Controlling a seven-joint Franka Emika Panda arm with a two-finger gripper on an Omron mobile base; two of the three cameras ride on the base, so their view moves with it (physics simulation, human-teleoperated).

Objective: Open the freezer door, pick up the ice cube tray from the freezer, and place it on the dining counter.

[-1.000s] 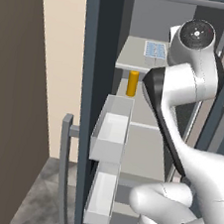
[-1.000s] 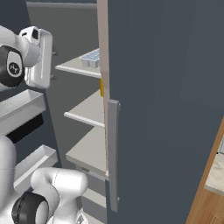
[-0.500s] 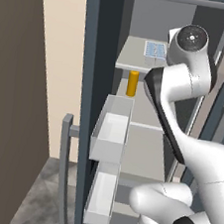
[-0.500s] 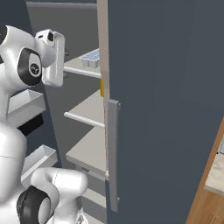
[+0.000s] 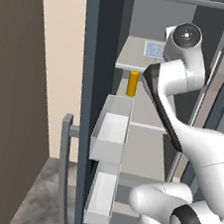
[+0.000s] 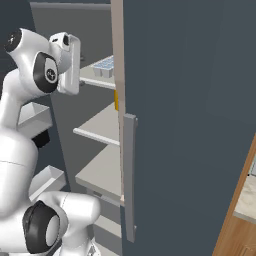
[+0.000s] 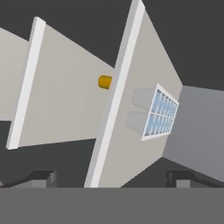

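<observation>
The freezer door stands open. The ice cube tray lies on an upper shelf inside the freezer, one level above the orange cylinder. The gripper is spread wide and empty, well short of the tray.

Step in hand, as judged: the reach toward the tray. To do it well, keep the jaws apart, clear the shelf's front lip, and line the fingertips across the tray's narrower span (the cylinder below is not the target).

The arm is raised at upper-shelf height, hand rolled, pointing into the compartment.
</observation>
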